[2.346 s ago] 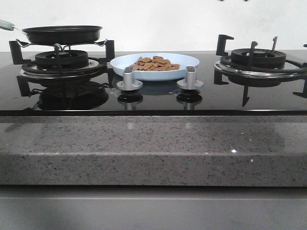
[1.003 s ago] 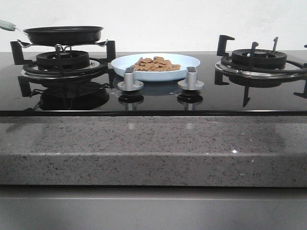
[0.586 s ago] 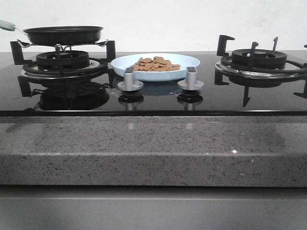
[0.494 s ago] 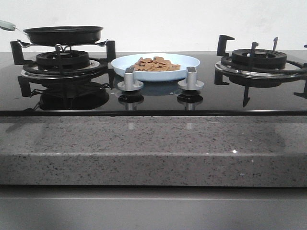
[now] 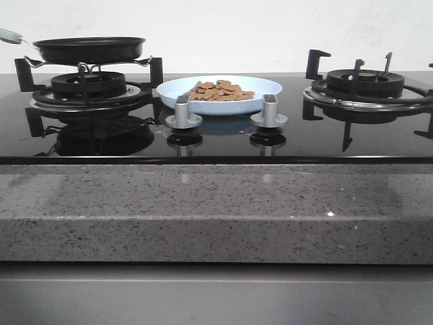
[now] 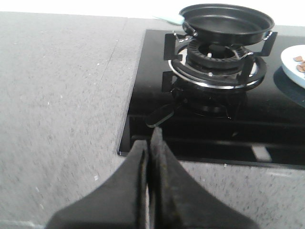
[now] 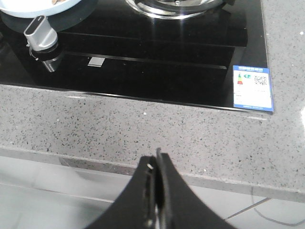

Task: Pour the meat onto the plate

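Observation:
The pale-blue plate (image 5: 218,94) sits on the black glass hob between the two burners. A heap of reddish-brown meat (image 5: 220,91) lies in it. An edge of the plate (image 6: 291,67) with a few pieces of meat (image 6: 300,63) shows in the left wrist view. My left gripper (image 6: 149,139) is shut with nothing in it, over the grey counter at the hob's near left corner. My right gripper (image 7: 156,160) is shut and empty, over the counter's front edge, well short of the plate (image 7: 35,7). Neither gripper shows in the front view.
A black frying pan (image 5: 89,49) stands empty on the left burner (image 5: 88,87), its pale handle (image 5: 9,35) pointing left. The right burner (image 5: 369,84) carries nothing. Two silver knobs (image 5: 183,114) (image 5: 268,113) stand in front of the plate. A blue label (image 7: 253,88) is stuck at the hob's right corner.
The front view shifted very slightly between the oldest frame and one second ago. Since then nothing has visibly changed.

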You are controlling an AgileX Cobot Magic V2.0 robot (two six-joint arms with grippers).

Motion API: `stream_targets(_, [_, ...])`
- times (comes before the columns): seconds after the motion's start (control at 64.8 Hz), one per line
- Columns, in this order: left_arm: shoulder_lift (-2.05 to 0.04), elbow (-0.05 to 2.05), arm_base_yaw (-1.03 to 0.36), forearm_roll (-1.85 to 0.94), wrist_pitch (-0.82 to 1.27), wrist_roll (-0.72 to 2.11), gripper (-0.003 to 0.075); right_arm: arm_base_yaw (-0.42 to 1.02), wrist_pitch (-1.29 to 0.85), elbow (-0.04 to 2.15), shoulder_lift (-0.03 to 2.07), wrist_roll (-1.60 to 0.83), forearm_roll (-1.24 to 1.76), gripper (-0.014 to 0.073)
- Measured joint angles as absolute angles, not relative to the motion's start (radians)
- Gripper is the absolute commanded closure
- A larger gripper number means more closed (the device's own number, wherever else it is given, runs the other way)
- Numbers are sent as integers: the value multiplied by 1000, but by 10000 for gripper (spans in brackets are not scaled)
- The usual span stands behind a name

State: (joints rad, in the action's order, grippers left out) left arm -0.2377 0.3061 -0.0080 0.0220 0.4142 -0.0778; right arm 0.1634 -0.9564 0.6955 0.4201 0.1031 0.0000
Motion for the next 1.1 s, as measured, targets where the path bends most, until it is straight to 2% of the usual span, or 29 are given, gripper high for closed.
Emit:
stream_targets(0.17, [-37,78,0,-29,264,-78,741,163,-956,696,420,103,0,664])
stream_targets(0.293, [2,-2,1,-36,189,-78,741,163,-956,696,420,103,0,664])
stream_targets(0.54, [2,-2,2,-25,91,-78,741,163,-956,696,420,103,0,664])
stream_targets(1.096, [2,-2,-10,-23,90,-78,741,163,-956,696,420,105,0,664])
